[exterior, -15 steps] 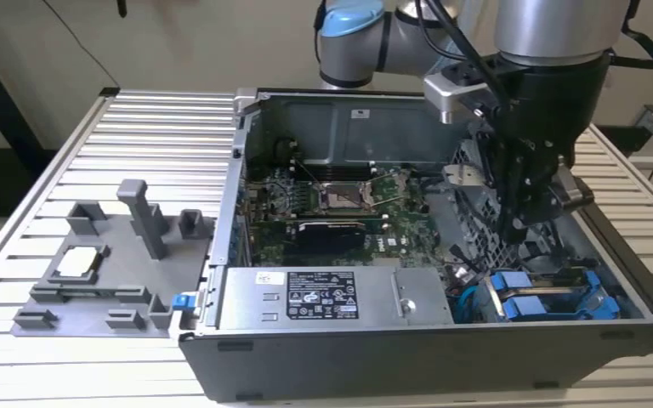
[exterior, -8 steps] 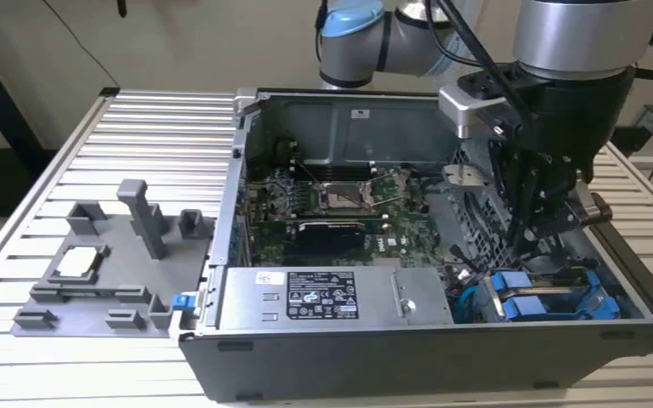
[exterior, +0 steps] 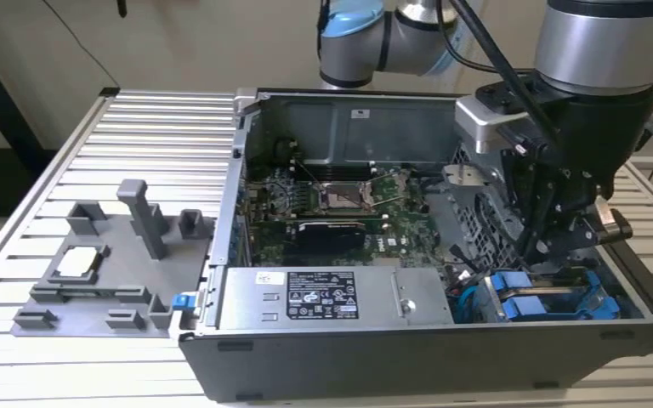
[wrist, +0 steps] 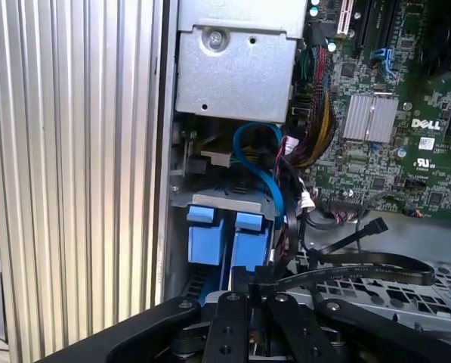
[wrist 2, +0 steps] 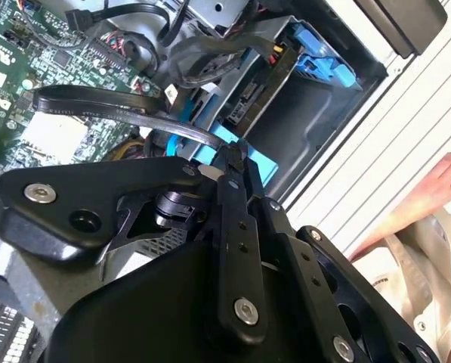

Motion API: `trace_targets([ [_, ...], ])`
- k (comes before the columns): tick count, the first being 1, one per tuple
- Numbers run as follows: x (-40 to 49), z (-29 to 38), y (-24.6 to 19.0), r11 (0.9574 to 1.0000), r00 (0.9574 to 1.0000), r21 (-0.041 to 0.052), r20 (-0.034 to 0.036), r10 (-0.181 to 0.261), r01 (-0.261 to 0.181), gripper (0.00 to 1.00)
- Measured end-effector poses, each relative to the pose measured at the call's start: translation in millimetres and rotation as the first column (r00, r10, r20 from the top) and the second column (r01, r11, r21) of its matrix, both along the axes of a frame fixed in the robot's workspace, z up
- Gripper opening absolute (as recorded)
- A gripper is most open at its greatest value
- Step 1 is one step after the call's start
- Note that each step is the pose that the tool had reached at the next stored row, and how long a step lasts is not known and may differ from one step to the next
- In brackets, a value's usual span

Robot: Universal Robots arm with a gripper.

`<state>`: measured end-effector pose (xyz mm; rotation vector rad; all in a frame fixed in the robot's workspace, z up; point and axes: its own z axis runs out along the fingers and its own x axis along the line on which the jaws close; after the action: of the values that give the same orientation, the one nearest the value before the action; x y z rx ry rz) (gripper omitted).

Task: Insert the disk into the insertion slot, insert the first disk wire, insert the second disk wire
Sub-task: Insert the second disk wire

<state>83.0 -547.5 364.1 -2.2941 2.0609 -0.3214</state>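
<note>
The disk (exterior: 534, 304) sits in the insertion slot (exterior: 476, 299) of the drive cage at the case's front corner on the exterior view's right, its blue carrier tabs (wrist: 219, 236) facing out. My gripper (exterior: 554, 248) hangs just above it, inside the case. In both wrist views the fingertips (wrist 2: 235, 160) are pressed together on the end of a flat black disk wire (wrist: 361, 265), right over the blue tabs. That black wire (wrist 2: 112, 106) runs back toward the motherboard. A thin blue wire (wrist: 261, 162) loops beside the cage.
The open computer case (exterior: 417, 361) stands on a slatted metal table (exterior: 156, 110). A grey power supply box (exterior: 326, 297) lies beside the cage. A grey fixture (exterior: 99, 263) sits at the exterior view's left. A person's hand (wrist 2: 437, 185) rests outside the case.
</note>
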Motion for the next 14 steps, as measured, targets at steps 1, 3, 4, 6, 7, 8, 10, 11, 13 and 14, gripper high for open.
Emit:
trace_targets([
  [1, 1.0, 0.0, -2.3, 1.0000, 1.0000, 0.0039, -0.0008, 0.000, 0.000, 0.16],
  [3, 3.1, -0.1, -6.8, 0.9999, 1.0000, 0.0124, -0.0021, 0.000, 0.000, 0.16],
  [4, 4.2, 0.0, -9.0, 0.9999, 1.0000, 0.0169, -0.0028, 0.000, 0.000, 0.16],
  [6, 6.2, 0.0, -12.8, 0.9997, 1.0000, 0.0263, -0.0039, 0.000, 0.000, 0.16],
  [7, 7.3, -0.1, -14.6, 0.9995, 1.0000, 0.0323, -0.0043, 0.000, 0.000, 0.16],
  [8, 7.9, -0.1, -15.5, 0.9994, 1.0000, 0.0357, -0.0047, 0.000, 0.000, 0.16],
  [10, 7.9, -0.1, -15.4, 0.9994, 1.0000, 0.0357, -0.0047, 0.000, 0.000, 0.16],
  [11, 8.0, -0.1, -15.4, 0.9994, 1.0000, 0.0357, -0.0048, 0.000, 0.000, 0.16],
  [13, 8.1, 0.1, -15.5, 0.9988, 1.0000, 0.0493, -0.0048, 0.000, 0.000, 0.16],
  [14, 8.1, -0.1, -15.5, 0.9976, 1.0000, 0.0693, -0.0048, 0.000, 0.000, 0.16],
])
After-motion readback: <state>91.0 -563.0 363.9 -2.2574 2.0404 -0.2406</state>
